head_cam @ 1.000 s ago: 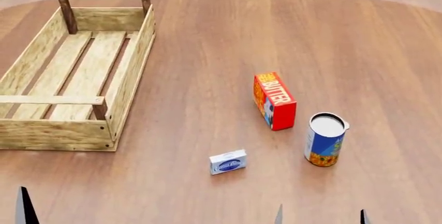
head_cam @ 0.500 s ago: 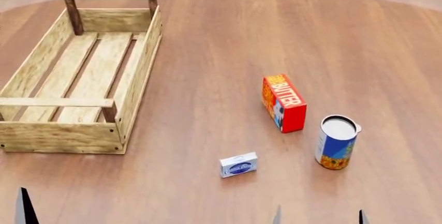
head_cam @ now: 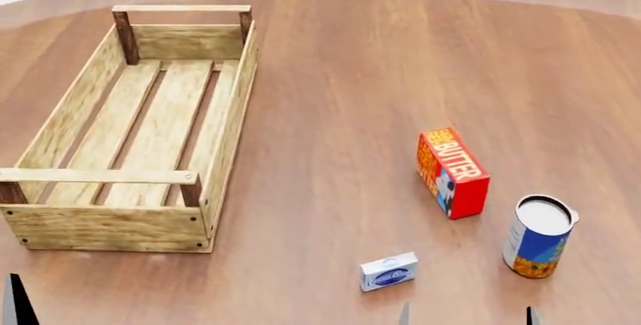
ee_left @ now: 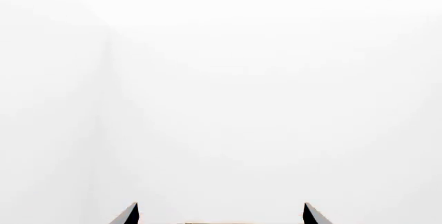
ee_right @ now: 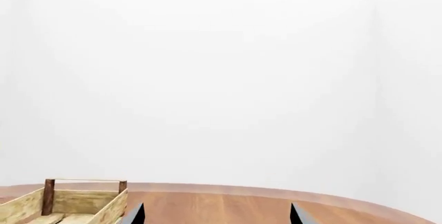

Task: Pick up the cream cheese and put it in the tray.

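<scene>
I see the cream cheese pale grey-white with a blue oval logo. The tray is light wood with dark brown posts. My gripper fingertips look black.

My view has slid left and forward, so the tray, cream cheese, butter box and can all sit lower and further right than before.

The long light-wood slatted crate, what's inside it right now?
Nothing shows inside the light-wood slatted crate: only bare floor slats with dark gaps. Its near wall hides a thin strip of floor. The small pale cream cheese box sits outside on the wooden table.
</scene>
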Controlling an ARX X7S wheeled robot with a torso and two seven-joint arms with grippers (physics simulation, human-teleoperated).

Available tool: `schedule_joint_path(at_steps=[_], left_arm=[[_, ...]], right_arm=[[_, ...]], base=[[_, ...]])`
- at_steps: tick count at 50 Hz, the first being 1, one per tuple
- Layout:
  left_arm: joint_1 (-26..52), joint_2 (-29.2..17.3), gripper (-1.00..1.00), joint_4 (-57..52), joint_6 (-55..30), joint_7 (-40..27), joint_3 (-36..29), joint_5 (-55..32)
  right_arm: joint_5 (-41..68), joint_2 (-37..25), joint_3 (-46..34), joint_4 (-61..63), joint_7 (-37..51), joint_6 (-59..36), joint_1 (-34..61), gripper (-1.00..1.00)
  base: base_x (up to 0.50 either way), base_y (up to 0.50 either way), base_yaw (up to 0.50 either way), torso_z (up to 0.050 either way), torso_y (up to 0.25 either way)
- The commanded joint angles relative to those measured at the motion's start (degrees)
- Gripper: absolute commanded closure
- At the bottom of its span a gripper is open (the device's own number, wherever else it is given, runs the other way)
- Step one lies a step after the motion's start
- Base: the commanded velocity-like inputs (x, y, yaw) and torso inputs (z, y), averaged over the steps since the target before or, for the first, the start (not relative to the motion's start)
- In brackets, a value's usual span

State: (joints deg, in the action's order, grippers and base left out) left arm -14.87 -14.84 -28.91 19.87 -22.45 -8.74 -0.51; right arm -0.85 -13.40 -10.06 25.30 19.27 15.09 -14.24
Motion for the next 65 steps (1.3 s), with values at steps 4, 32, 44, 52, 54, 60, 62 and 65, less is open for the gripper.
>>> schedule_joint_path(at_steps=[4, 32, 44, 52, 54, 60, 62, 65], left_arm=[[-1.2, -0.5, -1.00, 1.1, 6.5, -0.6, -0.2, 1.6], [-2.6, -1.0, -1.00, 1.1, 13.5, -3.1, 1.5, 2.0], [-2.7, -1.3, -1.00, 0.9, 13.6, -3.8, 2.0, 1.9], [-2.4, -1.4, -1.00, 1.3, 13.8, -4.0, 1.8, 2.0], [-2.4, -1.4, -1.00, 1.3, 14.1, -4.2, 2.0, 2.0], [-2.6, -1.5, -1.00, 1.1, 14.3, -4.4, 2.0, 1.9], [-2.7, -1.6, -1.00, 1.0, 14.4, -4.5, 2.0, 1.9], [-2.7, -1.7, -1.00, 1.2, 14.4, -4.5, 1.8, 2.0]], right_arm=[[-1.4, -0.5, -0.5, -0.4, 0.9, 3.8, -0.6, -1.00], [-4.5, -1.0, -0.3, -2.4, 3.9, 14.4, -1.9, -1.00], [-5.8, -1.0, -0.4, -2.2, 4.6, 14.1, -1.9, -1.00], [-6.5, -1.1, -0.5, -2.6, 5.1, 14.6, -1.8, -1.00], [-6.9, -1.1, -0.4, -2.9, 5.4, 15.1, -1.7, -1.00], [-7.5, -1.2, -0.4, -3.0, 5.9, 16.2, -2.0, -1.00], [-7.3, -1.3, -0.4, -2.9, 6.0, 16.1, -1.9, -1.00], [-7.5, -1.2, -0.5, -2.9, 6.1, 15.8, -1.9, -1.00]], base=[[0.19, 0.18, 0.00, 0.000, 0.000], [0.19, 0.18, 0.00, 0.000, 0.000], [0.19, 0.18, 0.00, 0.000, 0.000], [0.19, 0.23, 0.00, 0.000, 0.000], [0.20, 0.27, 0.00, 0.000, 0.000], [0.19, 0.28, 0.00, 0.000, 0.000], [0.19, 0.29, 0.00, 0.000, 0.000], [0.19, 0.28, 0.00, 0.000, 0.000]])
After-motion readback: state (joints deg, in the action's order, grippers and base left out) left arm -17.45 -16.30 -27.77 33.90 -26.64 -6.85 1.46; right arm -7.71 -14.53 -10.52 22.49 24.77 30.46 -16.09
